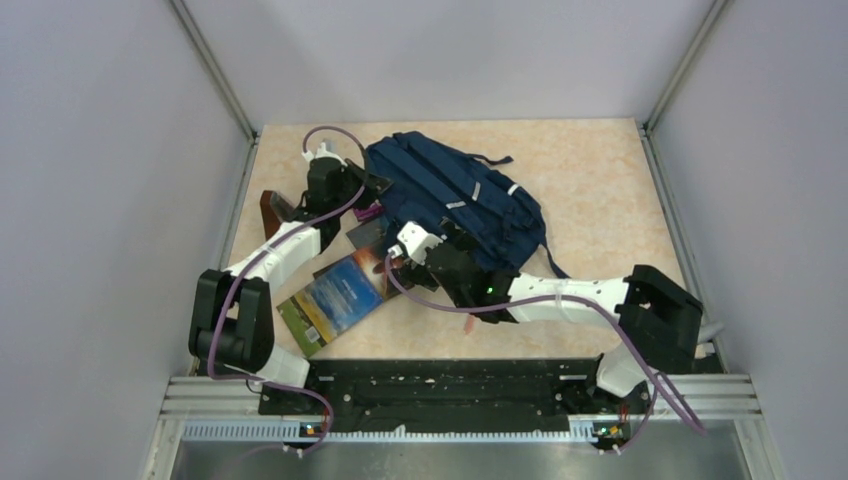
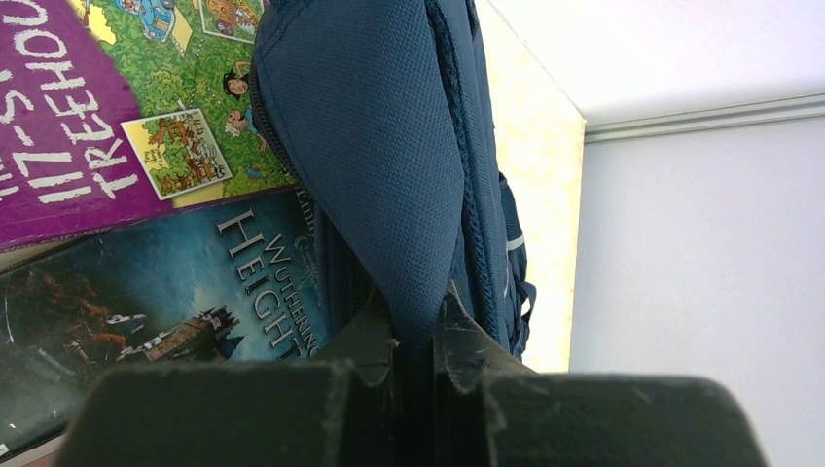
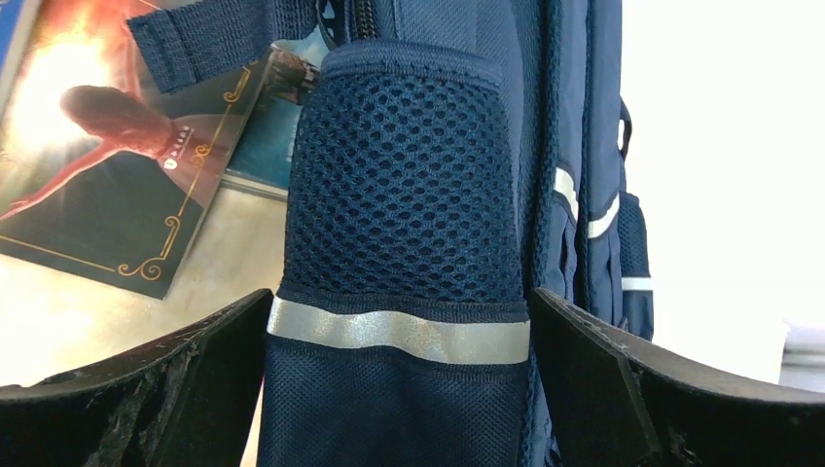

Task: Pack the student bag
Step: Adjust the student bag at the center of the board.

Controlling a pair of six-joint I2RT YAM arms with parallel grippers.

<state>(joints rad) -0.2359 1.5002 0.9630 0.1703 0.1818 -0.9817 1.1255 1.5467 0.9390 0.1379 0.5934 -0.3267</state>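
- Opening step: the student bag (image 1: pixel 455 200) lies upper centre of the top view, and the left gripper (image 2: pixel 416 331) pinches its fabric edge.
- The right gripper (image 3: pixel 399 331) gapes astride the mesh pocket (image 3: pixel 399 185); next it likely closes on it.

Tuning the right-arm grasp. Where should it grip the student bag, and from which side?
Probably the student bag by its mesh side pocket, at the grey reflective strip, coming from the near side. That end is narrow enough to fit between the fingers of the open right gripper, which straddle it. The left gripper is shut on a fabric fold at the bag's left edge; avoid that.
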